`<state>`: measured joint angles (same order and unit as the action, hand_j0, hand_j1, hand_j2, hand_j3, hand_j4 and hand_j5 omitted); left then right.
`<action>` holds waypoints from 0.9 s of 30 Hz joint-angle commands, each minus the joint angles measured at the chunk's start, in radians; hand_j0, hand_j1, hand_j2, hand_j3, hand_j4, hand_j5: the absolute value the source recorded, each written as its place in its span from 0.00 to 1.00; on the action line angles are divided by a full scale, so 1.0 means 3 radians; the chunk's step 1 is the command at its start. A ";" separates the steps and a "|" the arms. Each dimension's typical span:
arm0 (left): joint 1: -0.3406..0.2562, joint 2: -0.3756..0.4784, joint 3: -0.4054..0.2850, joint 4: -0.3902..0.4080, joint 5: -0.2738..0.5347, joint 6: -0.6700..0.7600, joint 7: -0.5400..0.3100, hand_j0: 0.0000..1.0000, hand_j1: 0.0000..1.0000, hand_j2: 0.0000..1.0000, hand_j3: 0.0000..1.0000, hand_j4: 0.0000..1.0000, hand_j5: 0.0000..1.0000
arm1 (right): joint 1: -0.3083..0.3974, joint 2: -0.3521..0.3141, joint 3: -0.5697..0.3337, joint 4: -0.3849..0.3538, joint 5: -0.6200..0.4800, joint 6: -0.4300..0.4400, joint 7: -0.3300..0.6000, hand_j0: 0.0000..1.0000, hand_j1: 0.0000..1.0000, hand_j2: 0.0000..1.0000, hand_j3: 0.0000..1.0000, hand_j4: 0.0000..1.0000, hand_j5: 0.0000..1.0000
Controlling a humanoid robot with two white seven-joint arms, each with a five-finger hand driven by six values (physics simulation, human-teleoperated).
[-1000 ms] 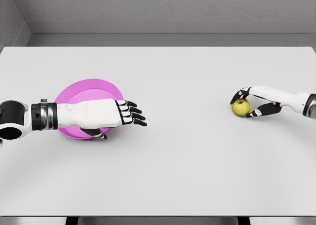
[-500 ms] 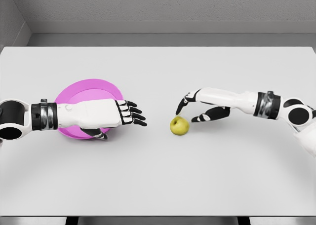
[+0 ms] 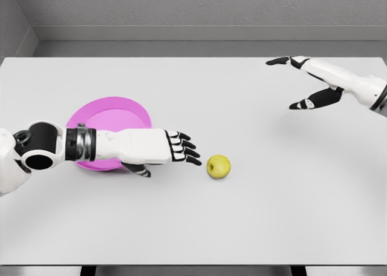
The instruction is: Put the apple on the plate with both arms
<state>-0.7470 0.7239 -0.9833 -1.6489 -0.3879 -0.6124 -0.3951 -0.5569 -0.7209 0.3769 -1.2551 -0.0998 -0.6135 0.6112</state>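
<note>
The yellow-green apple (image 3: 219, 166) lies loose on the white table (image 3: 242, 227), near the middle and well clear of the pink plate (image 3: 109, 115), so it is not yet delivered. The left hand (image 3: 160, 149) reaches just beside it, fingers (image 3: 188, 154) stretched flat toward the fruit but apart from it, holding nothing (its forearm crosses over the plate's near rim). The right hand (image 3: 302, 82) hangs far off at the upper right, thumb and fingers spread, empty. What remains, by my judgement: grasp, lift, carry across to the plate.
</note>
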 commanded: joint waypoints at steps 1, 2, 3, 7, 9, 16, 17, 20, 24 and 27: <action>-0.0025 -0.0321 0.0000 0.0015 0.0030 0.0005 -0.0181 1.00 1.00 1.00 1.00 1.00 1.00 | 0.0000 -0.0128 -0.0208 0.0006 -0.0020 0.0009 -0.0001 1.00 1.00 1.00 1.00 1.00 1.00; -0.0092 -0.0373 -0.0005 0.0051 0.0030 0.0005 -0.0181 1.00 1.00 1.00 1.00 1.00 1.00 | 0.0000 -0.0128 -0.0208 0.0001 -0.0020 0.0009 -0.0001 1.00 1.00 1.00 1.00 1.00 1.00; -0.0123 -0.0434 -0.0010 0.0056 0.0030 0.0005 -0.0186 1.00 1.00 1.00 1.00 1.00 1.00 | 0.0010 -0.0128 -0.0208 0.0001 -0.0020 0.0009 -0.0001 1.00 1.00 1.00 1.00 1.00 1.00; -0.0230 -0.0766 -0.0077 0.0265 0.0025 0.0005 -0.0197 1.00 1.00 1.00 1.00 1.00 1.00 | 0.0036 -0.0128 -0.0213 -0.0004 0.0077 0.0009 -0.0001 1.00 1.00 1.00 1.00 1.00 1.00; -0.0302 -0.0945 -0.0097 0.0383 0.0025 0.0005 -0.0314 1.00 1.00 1.00 1.00 1.00 1.00 | 0.0031 -0.0128 -0.0213 -0.0014 0.0098 0.0009 -0.0001 1.00 1.00 1.00 1.00 1.00 1.00; -0.0419 -0.1099 -0.0281 0.0388 0.0020 0.0005 -0.0595 1.00 1.00 1.00 1.00 1.00 1.00 | 0.0005 -0.0108 -0.0213 -0.0009 0.0241 0.0009 -0.0001 1.00 1.00 1.00 1.00 1.00 1.00; -0.0435 -0.1099 -0.0286 0.0388 0.0020 0.0005 -0.0662 1.00 1.00 1.00 1.00 1.00 1.00 | 0.0005 -0.0113 -0.0213 -0.0009 0.0246 0.0009 -0.0001 1.00 1.00 1.00 1.00 1.00 1.00; -0.0470 -0.1094 -0.0286 0.0388 0.0015 0.0005 -0.0719 1.00 1.00 1.00 1.00 1.00 1.00 | 0.0026 -0.0118 -0.0208 -0.0009 0.0246 0.0009 -0.0001 1.00 1.00 1.00 1.00 1.00 1.00; -0.0496 -0.1094 -0.0276 0.0404 0.0020 0.0144 -0.0719 1.00 1.00 1.00 1.00 1.00 1.00 | 0.0031 -0.0108 -0.0208 -0.0019 0.0246 0.0009 -0.0001 1.00 1.00 1.00 1.00 1.00 1.00; -0.0501 -0.1094 -0.0276 0.0567 0.0020 0.0144 -0.0719 1.00 1.00 1.00 1.00 1.00 1.00 | 0.0031 -0.0108 -0.0203 -0.0024 0.0246 0.0009 -0.0001 1.00 1.00 1.00 1.00 1.00 1.00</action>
<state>-0.8974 0.3959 -1.0667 -1.5023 -0.3872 -0.5790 -0.6098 -0.5461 -0.7526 0.3152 -1.2603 -0.0184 -0.6137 0.6113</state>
